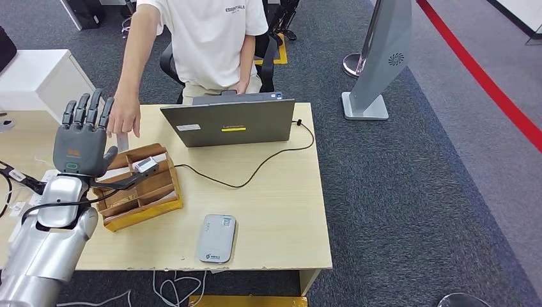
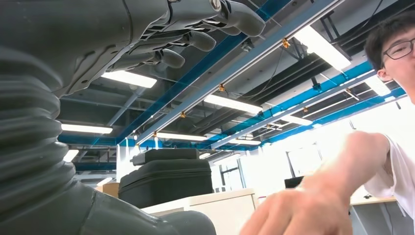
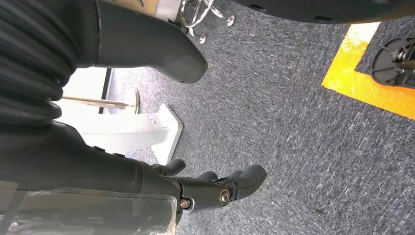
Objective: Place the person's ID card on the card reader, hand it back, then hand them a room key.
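Note:
My left hand (image 1: 80,137) is raised above the table's left side, fingers straight and apart, holding nothing; its fingers (image 2: 195,29) show in the left wrist view too. A person's hand (image 1: 124,118) reaches in right beside it, close to my fingertips, and looms near in the left wrist view (image 2: 303,205). A pale strip (image 1: 121,139) shows under that hand; I cannot tell whether it is the ID card. The white card reader (image 1: 216,238) lies flat near the table's front edge. My right hand (image 3: 215,188) hangs over the carpet with nothing in it, fingers loosely apart.
A wooden compartment box (image 1: 137,192) sits just right of my left arm, with a small pale card (image 1: 146,165) at its back rim. A grey laptop (image 1: 230,121) stands at the table's far side, its black cable (image 1: 255,169) trailing across the table (image 1: 281,217). The person sits behind it.

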